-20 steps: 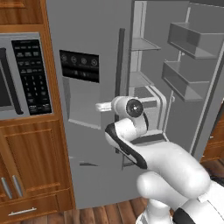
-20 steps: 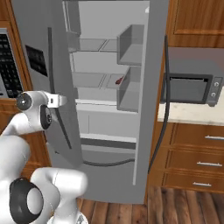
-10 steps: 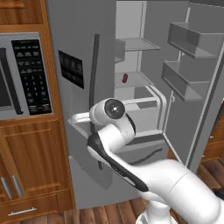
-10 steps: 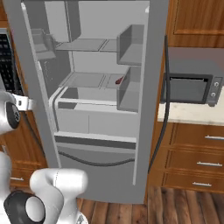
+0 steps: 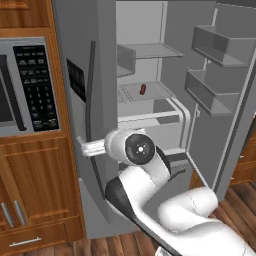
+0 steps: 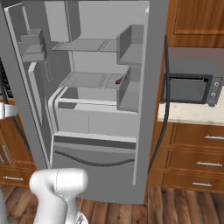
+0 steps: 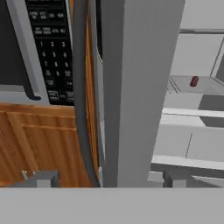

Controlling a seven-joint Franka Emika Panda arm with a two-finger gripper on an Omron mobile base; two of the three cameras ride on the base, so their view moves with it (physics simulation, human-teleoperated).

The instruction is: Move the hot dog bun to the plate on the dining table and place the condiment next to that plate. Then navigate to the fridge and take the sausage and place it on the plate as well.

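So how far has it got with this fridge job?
Done: both fridge doors stand open, and the sausage lies in plain sight on a middle shelf. In hand: nothing; the gripper is open beside the left door's edge. Left: reach in, take the sausage and carry it to the plate.

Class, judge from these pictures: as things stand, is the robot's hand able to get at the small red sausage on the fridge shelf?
Probably yes. The grey fridge doors stand wide open and nothing blocks the small red sausage on its shelf. The open hand sits at the left door's edge, so it must swing inward first.
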